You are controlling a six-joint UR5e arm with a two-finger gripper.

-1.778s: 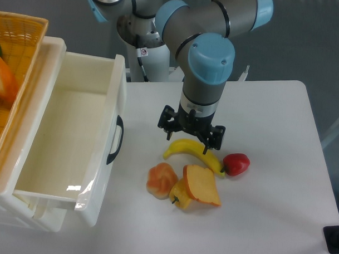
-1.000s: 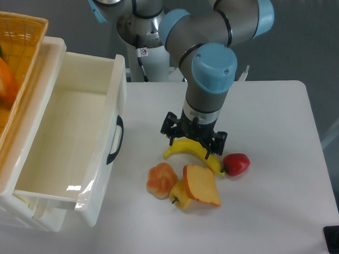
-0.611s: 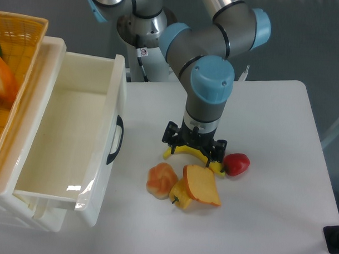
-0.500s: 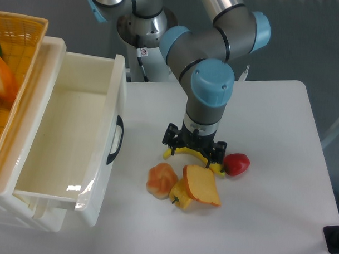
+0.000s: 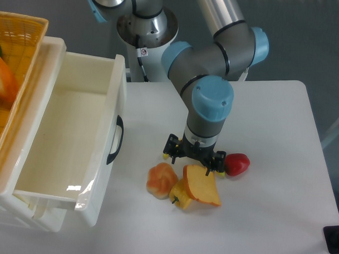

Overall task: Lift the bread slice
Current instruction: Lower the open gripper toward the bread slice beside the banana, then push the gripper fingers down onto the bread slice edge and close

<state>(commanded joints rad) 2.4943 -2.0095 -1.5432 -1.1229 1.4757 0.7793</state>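
The bread slice [image 5: 201,185] lies tilted on the white table, its pale orange face up and its left edge resting on a yellow bell pepper [image 5: 179,195]. My gripper [image 5: 194,156] hangs directly behind the slice, well above a yellow banana that it almost entirely hides. Its two black fingers [image 5: 170,146] are spread wide apart, so it is open and holds nothing. The fingertips are still well above the slice's far edge.
A lumpy peach-orange bun [image 5: 161,179] lies left of the slice and a red pepper [image 5: 236,164] to its right. A white open drawer bin [image 5: 74,137] with a black handle stands at the left, beside a yellow basket [image 5: 16,49].
My gripper has come down and slightly forward, from above the banana to right over it, still well above the bread slice. The objects have not moved.
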